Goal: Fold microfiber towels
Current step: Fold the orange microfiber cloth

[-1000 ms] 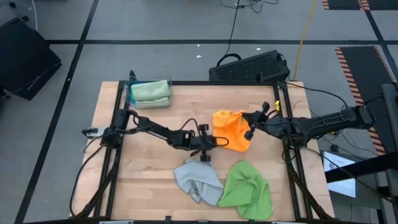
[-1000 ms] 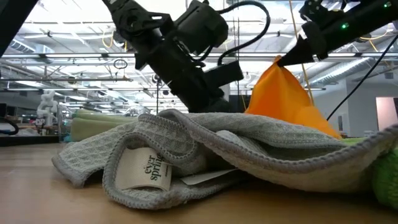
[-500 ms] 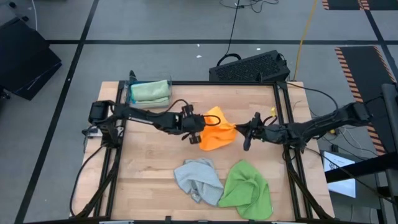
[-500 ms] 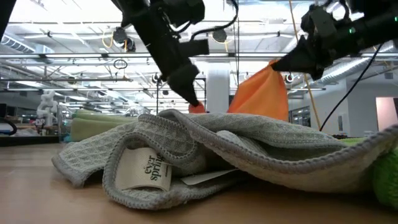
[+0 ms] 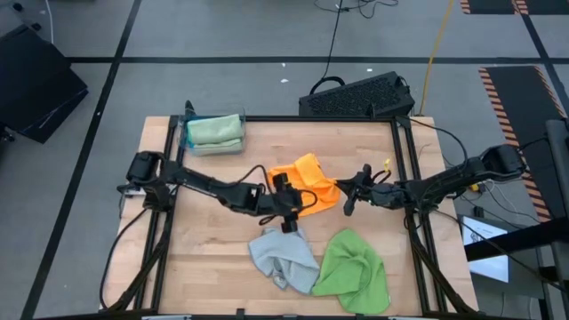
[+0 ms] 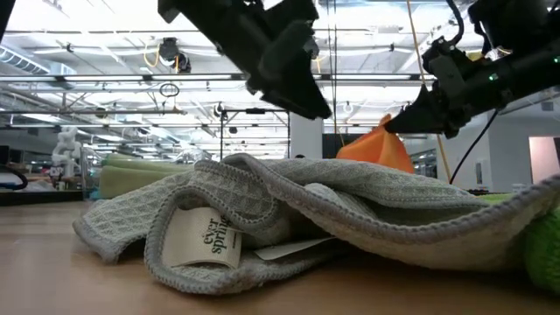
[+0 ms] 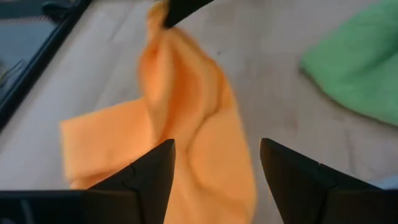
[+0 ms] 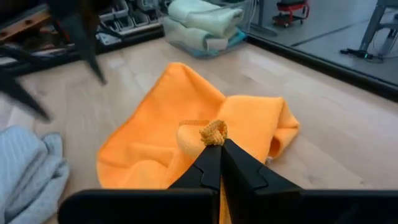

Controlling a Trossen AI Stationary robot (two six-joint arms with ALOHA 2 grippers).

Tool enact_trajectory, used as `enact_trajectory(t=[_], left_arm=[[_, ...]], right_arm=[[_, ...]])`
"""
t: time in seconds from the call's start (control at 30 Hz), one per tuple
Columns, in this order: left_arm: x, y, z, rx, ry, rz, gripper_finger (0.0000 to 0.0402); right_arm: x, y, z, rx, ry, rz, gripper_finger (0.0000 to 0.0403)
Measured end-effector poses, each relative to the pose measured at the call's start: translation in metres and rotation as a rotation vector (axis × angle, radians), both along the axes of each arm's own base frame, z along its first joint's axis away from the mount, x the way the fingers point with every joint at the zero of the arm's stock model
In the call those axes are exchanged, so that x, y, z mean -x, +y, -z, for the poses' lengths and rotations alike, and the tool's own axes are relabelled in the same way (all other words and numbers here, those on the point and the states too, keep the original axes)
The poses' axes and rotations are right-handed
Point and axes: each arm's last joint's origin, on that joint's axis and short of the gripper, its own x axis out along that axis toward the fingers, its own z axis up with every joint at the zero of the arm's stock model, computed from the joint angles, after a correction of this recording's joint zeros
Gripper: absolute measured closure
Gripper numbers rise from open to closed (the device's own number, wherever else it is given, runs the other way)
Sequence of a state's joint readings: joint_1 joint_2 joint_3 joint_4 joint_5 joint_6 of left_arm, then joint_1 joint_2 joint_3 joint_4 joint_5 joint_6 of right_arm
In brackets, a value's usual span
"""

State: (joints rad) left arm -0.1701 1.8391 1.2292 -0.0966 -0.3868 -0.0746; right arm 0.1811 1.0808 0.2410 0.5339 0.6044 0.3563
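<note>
At mid-table, the right pincer (image 8: 217, 144) pinches the orange towel's (image 5: 304, 183) corner.

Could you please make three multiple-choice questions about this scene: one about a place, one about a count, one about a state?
1. Where do the folded pale green towels lie?
A. far left corner of the table
B. near right corner
C. table centre

2. How many crumpled towels lie at the near edge?
A. one
B. two
C. four

3. What does the right gripper do?
A. hangs open
B. pinches the orange towel
C. holds the grey towel

Answers: 1 A, the high view shows them there. 2 B, grey and bright green towel. 3 B, orange corner between its shut fingers.
</note>
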Motion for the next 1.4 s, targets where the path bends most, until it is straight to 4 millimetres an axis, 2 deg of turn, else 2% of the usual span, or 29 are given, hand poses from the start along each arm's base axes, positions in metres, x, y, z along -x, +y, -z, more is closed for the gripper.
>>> enact_trajectory(t=[0.1, 0.3, 0.43, 0.6, 0.73, 0.93, 1.0, 1.2, 1.3, 1.4], left_arm=[[-0.008, -0.003, 0.012, 0.003, -0.021, 0.019, 0.0163], [-0.025, 0.008, 0.049, 0.056, -0.018, 0.003, 0.0163], [-0.028, 0.016, 0.075, 0.089, 0.037, -0.037, 0.0163], [-0.029, 0.017, 0.095, 0.113, 0.075, -0.067, 0.0173], [-0.029, 0.009, 0.097, 0.14, 0.079, -0.024, 0.023], [-0.029, -0.009, 0.094, 0.105, 0.059, 0.061, 0.0357], [-0.028, -0.015, 0.091, 0.095, 0.052, 0.087, 0.0388], [-0.022, -0.044, 0.076, -0.01, 0.011, 0.124, 0.0386], [-0.018, -0.057, 0.076, -0.038, 0.011, 0.145, 0.0391], [-0.016, -0.062, 0.076, -0.007, 0.005, 0.128, 0.0394]], right_arm=[[0.0, -0.003, 0.0, 0.025, 0.01, 0.006, 0.0403], [0.0, -0.01, 0.0, 0.093, 0.047, 0.053, 0.0403], [0.001, -0.016, 0.001, 0.172, 0.094, 0.106, 0.0403], [0.002, -0.022, 0.001, 0.259, 0.151, 0.146, 0.0403], [0.002, -0.025, 0.001, 0.289, 0.175, 0.15, 0.0403], [0.002, -0.03, 0.001, 0.336, 0.213, 0.157, 0.0403], [0.003, -0.032, 0.001, 0.351, 0.226, 0.164, 0.0403], [0.003, -0.038, 0.001, 0.397, 0.268, 0.175, 0.0403], [0.003, -0.039, 0.001, 0.403, 0.274, 0.171, 0.0403], [0.003, -0.039, 0.001, 0.403, 0.274, 0.168, 0.0403]])
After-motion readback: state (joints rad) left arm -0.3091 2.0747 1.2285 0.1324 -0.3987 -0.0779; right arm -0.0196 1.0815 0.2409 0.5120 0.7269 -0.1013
